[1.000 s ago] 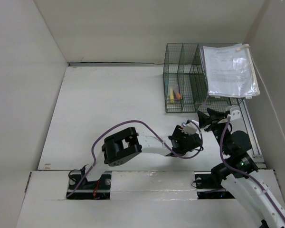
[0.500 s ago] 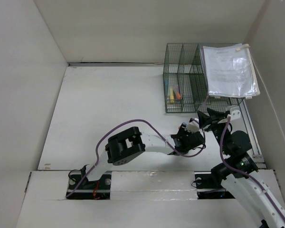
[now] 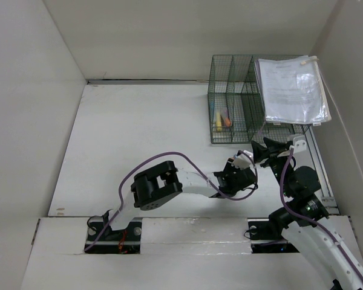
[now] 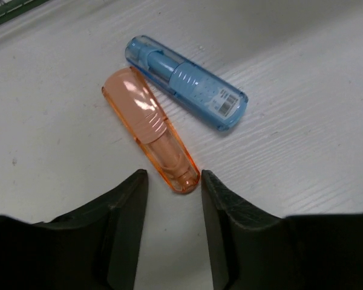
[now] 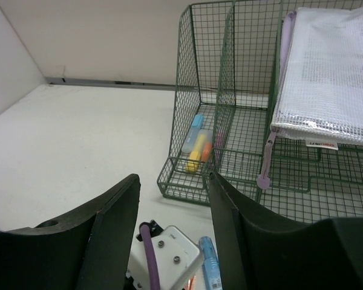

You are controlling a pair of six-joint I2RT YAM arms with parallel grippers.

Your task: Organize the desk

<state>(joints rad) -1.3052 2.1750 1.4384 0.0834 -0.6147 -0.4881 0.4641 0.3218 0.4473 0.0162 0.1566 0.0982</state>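
Loosely, parted left jaws bracket the orange highlighter's [image 4: 151, 130] end.

barcode label [image 4: 225, 104] on blue highlighter [image 4: 183, 79], digits too small, nothing legible

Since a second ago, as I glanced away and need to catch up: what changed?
The left arm nudged slightly right, then eased partway back; its open hand straddles the end of the orange highlighter, nothing gripped. The right arm, organizer and pouch stayed put.
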